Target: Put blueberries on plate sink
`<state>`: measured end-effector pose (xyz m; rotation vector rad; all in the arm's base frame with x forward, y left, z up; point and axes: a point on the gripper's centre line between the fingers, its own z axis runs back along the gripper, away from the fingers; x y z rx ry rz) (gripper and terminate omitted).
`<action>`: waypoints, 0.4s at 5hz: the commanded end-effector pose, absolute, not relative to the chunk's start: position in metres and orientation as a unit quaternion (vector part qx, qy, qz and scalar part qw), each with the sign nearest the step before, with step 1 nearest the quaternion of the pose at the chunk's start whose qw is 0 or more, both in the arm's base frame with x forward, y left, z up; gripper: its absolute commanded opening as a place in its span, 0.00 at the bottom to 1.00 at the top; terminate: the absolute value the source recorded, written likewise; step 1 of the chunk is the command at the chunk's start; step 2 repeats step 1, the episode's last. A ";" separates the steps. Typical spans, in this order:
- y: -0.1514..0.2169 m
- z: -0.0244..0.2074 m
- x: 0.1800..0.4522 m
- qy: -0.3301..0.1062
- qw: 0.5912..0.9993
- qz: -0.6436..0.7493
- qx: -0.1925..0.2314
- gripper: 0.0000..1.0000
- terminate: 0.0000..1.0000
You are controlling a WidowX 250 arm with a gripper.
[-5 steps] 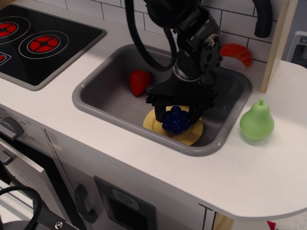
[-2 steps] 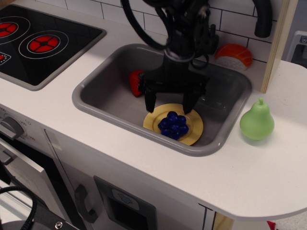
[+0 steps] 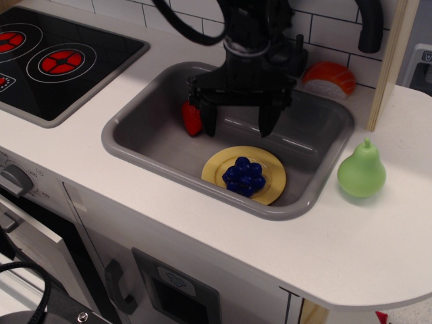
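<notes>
The blueberries (image 3: 244, 175), a glossy deep-blue cluster, lie on the pale-yellow plate (image 3: 273, 188) at the front of the grey sink (image 3: 135, 144). My gripper (image 3: 238, 124) hangs above and behind the plate, its two black fingers spread wide and empty, clear of the berries.
A red strawberry (image 3: 192, 116) sits in the sink just left of the gripper, partly hidden by a finger. A green pear (image 3: 362, 171) stands on the white counter right of the sink. An orange sushi piece (image 3: 329, 79) lies behind the sink. The black stovetop (image 3: 54, 61) is far left.
The gripper let go of the blueberries on the plate, opened, and rose up and back away from them. The berries stay on the plate.
</notes>
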<state>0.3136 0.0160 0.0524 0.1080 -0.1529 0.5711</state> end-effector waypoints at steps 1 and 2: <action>0.018 0.070 0.315 -0.101 0.954 0.279 0.047 1.00 1.00; 0.018 0.070 0.315 -0.101 0.954 0.279 0.047 1.00 1.00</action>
